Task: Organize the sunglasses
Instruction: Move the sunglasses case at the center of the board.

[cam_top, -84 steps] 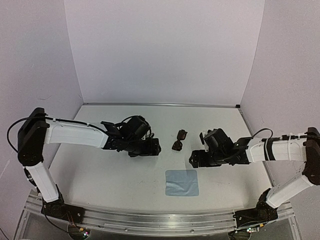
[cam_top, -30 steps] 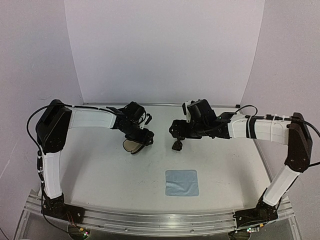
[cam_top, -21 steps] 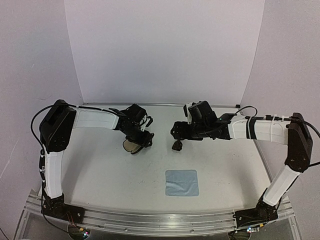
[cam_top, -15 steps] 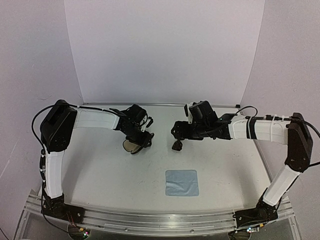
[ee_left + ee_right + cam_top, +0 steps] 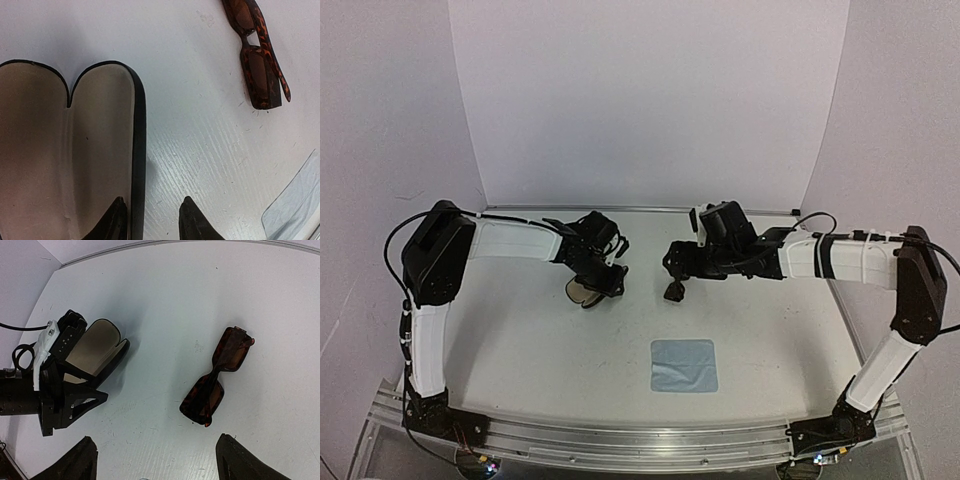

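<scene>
Left gripper (image 5: 152, 221) straddles the case (image 5: 55, 160) rim, jaws narrowly parted, clamping nothing; right gripper (image 5: 160, 460) hangs wide open, empty, near the sunglasses (image 5: 215, 377)

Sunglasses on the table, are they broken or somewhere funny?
Not broken that I can see. The sunglasses lie folded on the bare table, apart from the black case, which lies open, tan lining up. Being out of the case is the only odd thing.
</scene>
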Robot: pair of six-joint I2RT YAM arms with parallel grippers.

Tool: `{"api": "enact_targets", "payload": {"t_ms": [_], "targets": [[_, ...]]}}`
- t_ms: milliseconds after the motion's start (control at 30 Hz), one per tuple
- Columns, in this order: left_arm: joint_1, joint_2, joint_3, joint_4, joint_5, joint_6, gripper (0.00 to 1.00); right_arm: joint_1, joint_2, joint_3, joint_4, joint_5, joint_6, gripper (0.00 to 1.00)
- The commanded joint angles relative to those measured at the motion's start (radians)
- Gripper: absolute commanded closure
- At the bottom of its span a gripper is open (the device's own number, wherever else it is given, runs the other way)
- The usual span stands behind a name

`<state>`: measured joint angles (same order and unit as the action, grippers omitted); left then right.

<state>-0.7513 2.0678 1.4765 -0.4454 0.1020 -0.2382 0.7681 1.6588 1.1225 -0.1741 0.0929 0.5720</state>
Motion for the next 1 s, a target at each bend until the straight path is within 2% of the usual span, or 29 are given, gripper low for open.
{"api": "enact_targets", "payload": {"t_ms": [0,567,967], "targets": [[-0.019,-0.017,-0.006,0.034,-0.014,-0.107,0.66,-0.005,-0.055,-0.010,0.044,-0.005,-0.003,0.17],[-0.079,0.030,0.074,0.020,-0.016,-0.353,0.71,-0.014,-0.107,-0.069,0.064,-0.005,-0.009,0.17],[-0.105,0.041,0.060,-0.024,0.041,-0.313,0.75,-0.015,-0.130,-0.098,0.073,-0.006,-0.003,0.17]]}}
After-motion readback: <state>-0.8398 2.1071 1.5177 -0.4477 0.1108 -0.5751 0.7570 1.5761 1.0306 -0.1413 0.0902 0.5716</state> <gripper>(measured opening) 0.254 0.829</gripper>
